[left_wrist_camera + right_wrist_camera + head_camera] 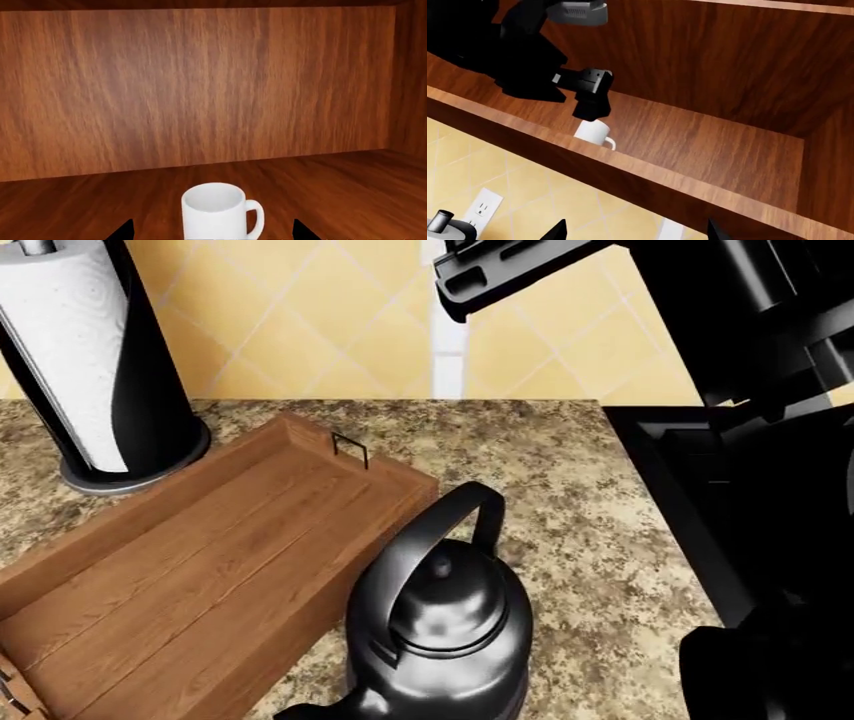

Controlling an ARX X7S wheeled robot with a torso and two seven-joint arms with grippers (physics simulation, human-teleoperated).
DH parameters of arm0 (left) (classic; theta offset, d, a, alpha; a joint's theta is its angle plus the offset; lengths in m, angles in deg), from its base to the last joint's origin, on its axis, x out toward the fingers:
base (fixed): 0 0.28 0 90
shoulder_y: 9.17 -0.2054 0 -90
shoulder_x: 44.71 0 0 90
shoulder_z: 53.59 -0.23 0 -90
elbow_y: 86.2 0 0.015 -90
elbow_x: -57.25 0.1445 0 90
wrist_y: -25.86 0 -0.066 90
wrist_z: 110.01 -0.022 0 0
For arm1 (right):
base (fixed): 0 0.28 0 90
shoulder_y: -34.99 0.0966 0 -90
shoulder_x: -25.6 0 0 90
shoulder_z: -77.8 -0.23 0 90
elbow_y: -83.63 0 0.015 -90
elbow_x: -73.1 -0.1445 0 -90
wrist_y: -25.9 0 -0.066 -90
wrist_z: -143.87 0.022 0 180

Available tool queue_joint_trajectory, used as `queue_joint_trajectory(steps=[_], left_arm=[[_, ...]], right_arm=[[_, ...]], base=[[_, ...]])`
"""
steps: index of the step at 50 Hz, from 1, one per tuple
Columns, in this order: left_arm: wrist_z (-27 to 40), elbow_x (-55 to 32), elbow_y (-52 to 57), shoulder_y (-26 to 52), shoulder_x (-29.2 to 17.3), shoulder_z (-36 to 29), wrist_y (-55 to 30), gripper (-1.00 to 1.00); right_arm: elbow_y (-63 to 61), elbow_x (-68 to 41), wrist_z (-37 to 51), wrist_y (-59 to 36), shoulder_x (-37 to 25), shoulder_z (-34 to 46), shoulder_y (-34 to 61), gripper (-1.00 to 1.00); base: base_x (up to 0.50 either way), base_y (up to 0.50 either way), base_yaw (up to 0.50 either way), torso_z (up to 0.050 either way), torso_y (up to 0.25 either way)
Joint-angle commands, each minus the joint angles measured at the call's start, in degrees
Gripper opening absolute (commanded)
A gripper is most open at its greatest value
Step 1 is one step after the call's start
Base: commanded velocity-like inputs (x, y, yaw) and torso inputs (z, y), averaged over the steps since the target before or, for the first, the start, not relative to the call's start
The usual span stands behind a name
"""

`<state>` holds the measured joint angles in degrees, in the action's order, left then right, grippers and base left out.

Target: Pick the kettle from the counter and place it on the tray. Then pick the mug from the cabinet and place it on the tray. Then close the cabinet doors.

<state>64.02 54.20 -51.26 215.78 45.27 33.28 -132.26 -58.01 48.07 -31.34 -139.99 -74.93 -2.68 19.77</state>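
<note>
Left tool (pixel 212 231) is spread open short of the white mug (pixel 217 210) on the cabinet shelf (pixel 347 185), not yet gripping. We judge the mug light, rigid, smooth; take it across the body. Right tool (pixel 635 230) is released. Kettle (pixel 441 640) sits on the tabletop (pixel 587 540) beside the tray (pixel 187 560).

The mug (pixel 215 211) is plain white against the cabinet (pixel 200 85)'s reddish-brown wood grain. A glossy black kettle (pixel 447 635) sits on the beige-brown speckled counter (pixel 587 500) beside the brown plank tray (pixel 174 570). Behind them are yellow diamond tiles (pixel 307 310) and a white paper towel roll (pixel 67 350) in a black holder.
</note>
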Motion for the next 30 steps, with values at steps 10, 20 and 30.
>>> queue_joint_trajectory(steps=[10,20,30], left_arm=[[0.16,-0.88,-0.72,0.05,0.01,-1.09,0.28,1.0],[2.28,-4.87,-5.68,0.05,0.01,-3.4,3.51,1.0],[7.77,-8.97,-10.35,0.05,0.01,-6.39,9.37,1.0]], right_arm=[[-0.54,-1.13,0.72,0.25,-0.4,-0.4,-0.48,1.0],[-1.47,-1.92,0.89,0.5,-0.95,-1.62,-2.06,1.0],[-1.2,-2.14,0.9,2.34,-1.69,-1.68,-4.03,1.0]], base=[[0.0,0.0,0.0,0.0,0.0],[0.0,0.0,0.0,0.0,0.0],[0.0,0.0,0.0,0.0,0.0]])
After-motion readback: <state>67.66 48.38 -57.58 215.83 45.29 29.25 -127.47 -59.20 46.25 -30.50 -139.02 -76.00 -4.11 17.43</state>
